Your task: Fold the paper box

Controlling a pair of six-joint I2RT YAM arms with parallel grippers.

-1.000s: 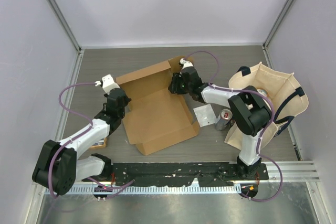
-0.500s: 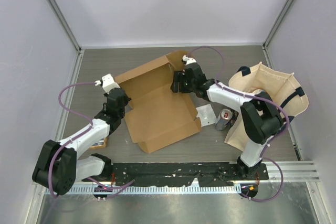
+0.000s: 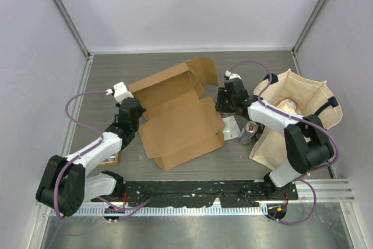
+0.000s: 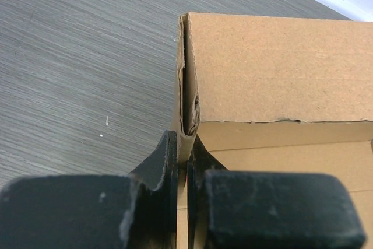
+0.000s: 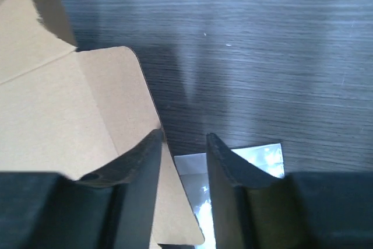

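The paper box (image 3: 175, 121) is a brown cardboard sheet lying partly folded in the middle of the table. Its far flap (image 3: 204, 71) stands raised. My left gripper (image 3: 134, 119) is at the box's left edge, shut on a folded-up side wall (image 4: 187, 86). In the left wrist view the two fingers (image 4: 166, 155) pinch that doubled cardboard. My right gripper (image 3: 221, 102) is just off the box's right edge, open, with table, a silvery packet and some cardboard showing between its fingers (image 5: 227, 161). A box flap (image 5: 76, 115) lies beside its left finger.
A beige tote bag (image 3: 306, 106) stands at the right, behind the right arm. A metal can (image 3: 250, 132) and a silvery packet (image 3: 228, 126) lie between the bag and the box. A small brown object (image 3: 111, 158) sits under the left arm.
My right gripper let go of the box's far right flap and drew back to the right. The flap now stands up on its own. The left gripper has not moved.
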